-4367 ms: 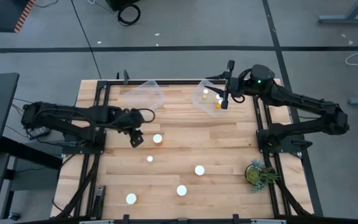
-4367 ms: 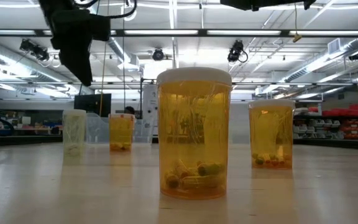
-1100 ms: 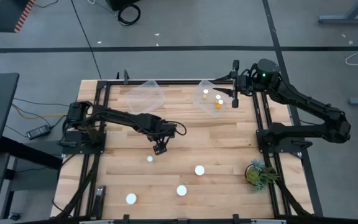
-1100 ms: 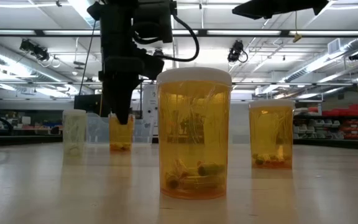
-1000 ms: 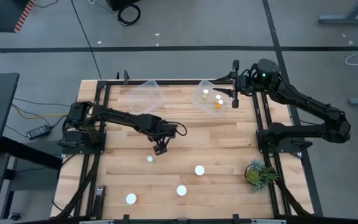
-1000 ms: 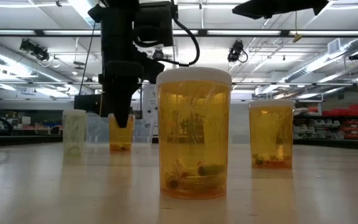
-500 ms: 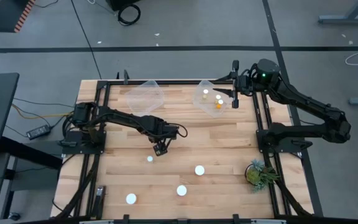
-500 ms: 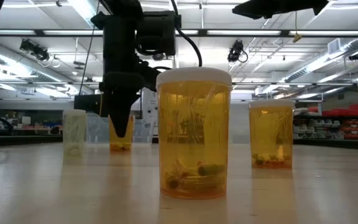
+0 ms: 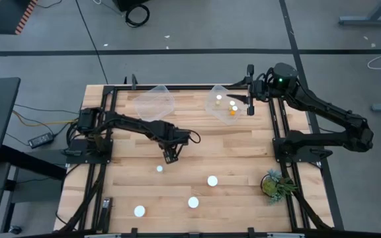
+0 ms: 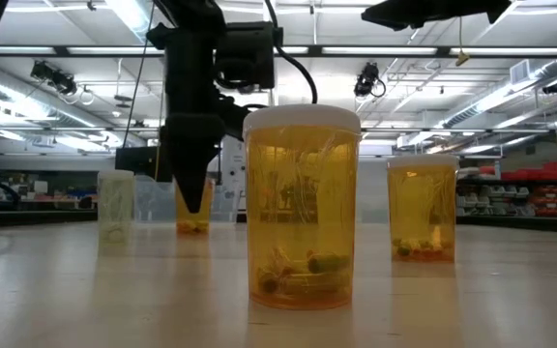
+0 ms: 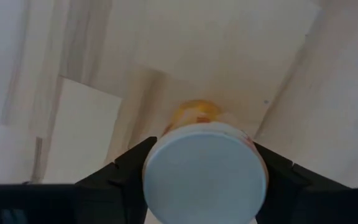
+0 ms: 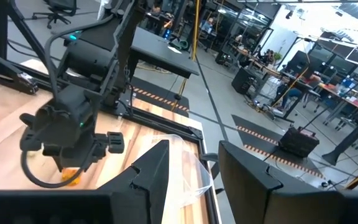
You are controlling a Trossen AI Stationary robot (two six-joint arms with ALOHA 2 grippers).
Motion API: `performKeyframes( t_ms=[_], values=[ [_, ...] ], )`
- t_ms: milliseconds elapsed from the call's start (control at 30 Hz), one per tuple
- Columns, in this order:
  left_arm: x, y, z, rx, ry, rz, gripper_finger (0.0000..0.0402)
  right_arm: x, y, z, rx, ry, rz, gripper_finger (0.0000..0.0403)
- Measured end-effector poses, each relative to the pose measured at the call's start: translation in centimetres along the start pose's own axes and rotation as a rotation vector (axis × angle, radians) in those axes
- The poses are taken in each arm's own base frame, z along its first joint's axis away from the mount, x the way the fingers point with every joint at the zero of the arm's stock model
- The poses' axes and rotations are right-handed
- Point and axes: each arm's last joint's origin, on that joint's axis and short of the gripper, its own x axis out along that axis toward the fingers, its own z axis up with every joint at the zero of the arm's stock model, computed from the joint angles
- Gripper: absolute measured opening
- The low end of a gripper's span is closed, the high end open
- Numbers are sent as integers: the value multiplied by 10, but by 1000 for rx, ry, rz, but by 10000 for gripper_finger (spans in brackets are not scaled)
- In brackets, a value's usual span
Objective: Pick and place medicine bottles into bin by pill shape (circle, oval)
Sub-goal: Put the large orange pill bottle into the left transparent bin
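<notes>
My left gripper (image 9: 170, 157) points straight down over mid-table, part open around an amber medicine bottle with a white cap (image 11: 205, 177). The arm hides this bottle in the high view. Several more bottles stand free on their bases, showing as white caps (image 9: 159, 169) (image 9: 211, 180) (image 9: 193, 202) from above. The nearest of them (image 10: 303, 208) fills the low view. My right gripper (image 9: 249, 106) hangs open and level beside the right bin (image 9: 218, 99), which holds a few bottles (image 9: 232, 109). My left gripper has one finger (image 11: 126, 171) on each side of the bottle, at or just under the rim of its white cap (image 11: 157, 163). The fingers come from above, pointing down. The bottle stands upright with its base on the table (image 10: 194, 228).
A second clear bin (image 9: 154, 101) lies at the far edge, left of the first. A small green plant (image 9: 274, 185) stands at the right edge. The black frame rails (image 9: 104, 132) run along both sides. Bare wood lies between the bins and the bottles.
My left gripper has moved across and come down, part open, around the bottle. The bottle still stands on the table.
</notes>
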Motion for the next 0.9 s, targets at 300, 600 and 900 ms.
performKeyframes(
  t_ms=[300, 600, 900],
  values=[
    [-10, 15, 14, -21, -18, -50, 207, 0, 2, -3, 13, 24, 14, 147],
    [-33, 37, 33, -10, -54, -48, 220, 0, 1, -3, 12, 23, 13, 147],
    [-42, 68, 42, -10, -60, -32, 217, 0, 2, -2, 12, 15, 23, 147]
  ],
)
